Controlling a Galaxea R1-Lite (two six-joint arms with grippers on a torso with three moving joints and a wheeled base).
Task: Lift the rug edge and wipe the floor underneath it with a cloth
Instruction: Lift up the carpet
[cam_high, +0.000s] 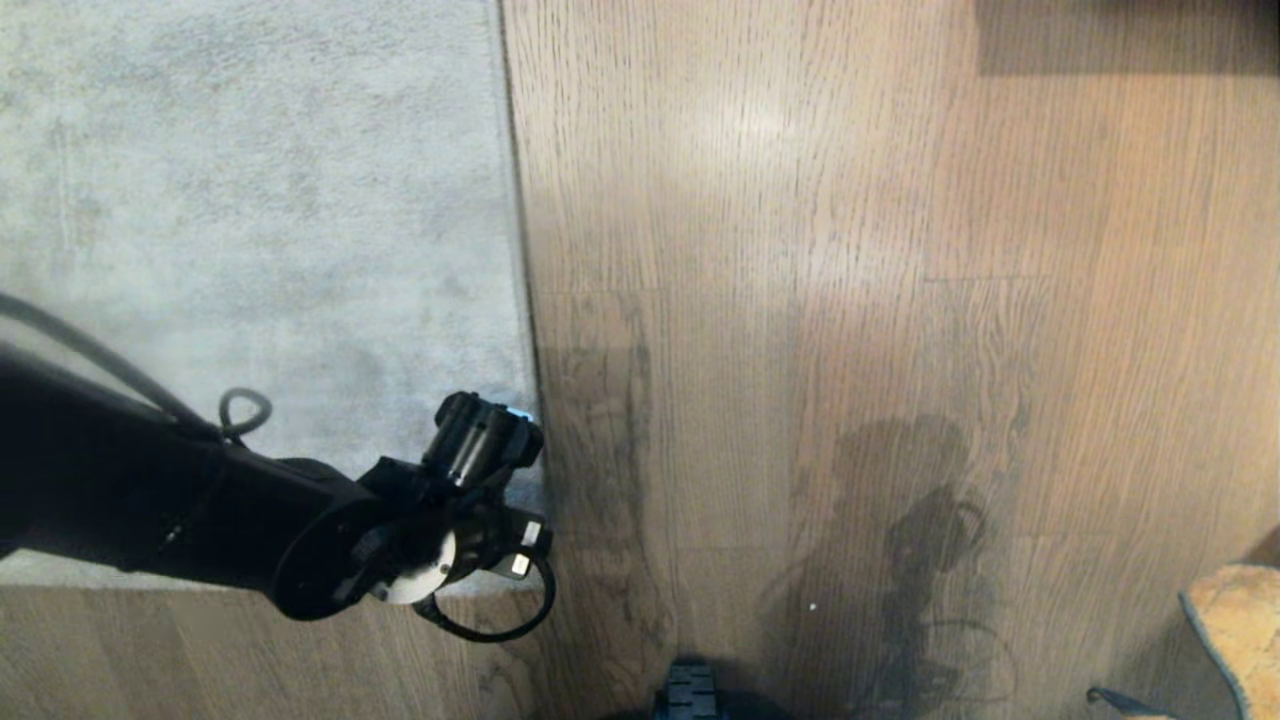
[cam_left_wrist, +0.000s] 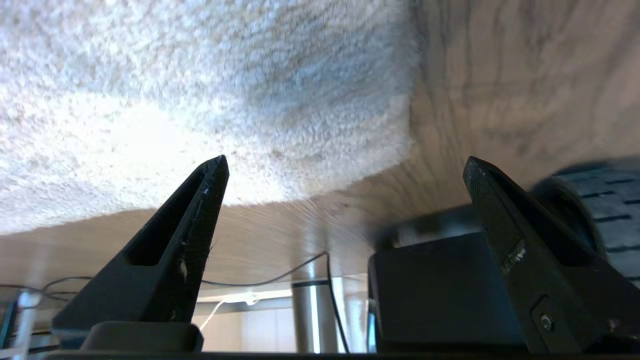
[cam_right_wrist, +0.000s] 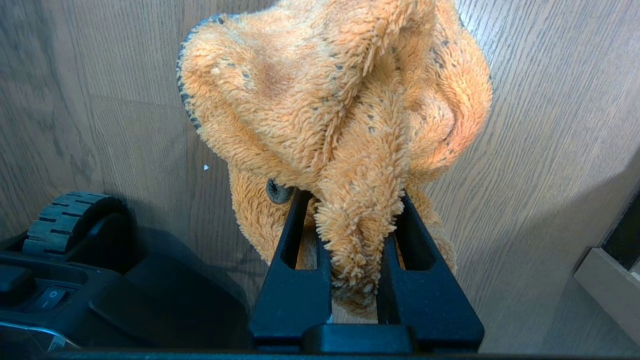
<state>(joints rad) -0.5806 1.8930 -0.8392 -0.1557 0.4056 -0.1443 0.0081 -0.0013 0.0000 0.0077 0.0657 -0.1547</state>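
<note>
Rug edge (cam_left_wrist: 350, 170), fuzzy pale pile, lies flat before the spread left tool (cam_left_wrist: 345, 175); right tool (cam_right_wrist: 352, 220) pinches fluffy orange cloth (cam_right_wrist: 340, 100).

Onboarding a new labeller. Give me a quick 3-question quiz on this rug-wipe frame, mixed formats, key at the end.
1. True or false: the left gripper is clamped on the rug edge.
2. What does the right gripper hold?
A. nothing
B. the orange cloth
C. a corner of the rug
3. In a few words: where is the left gripper relative to the rug and the floor?

Key
1. False: its fingers stand wide apart with nothing between them, and the rug lies flat.
2. B: the cloth is pinched between shut fingers, above bare floor.
3. At the rug's near corner, where the pile meets the wood planks.
</note>
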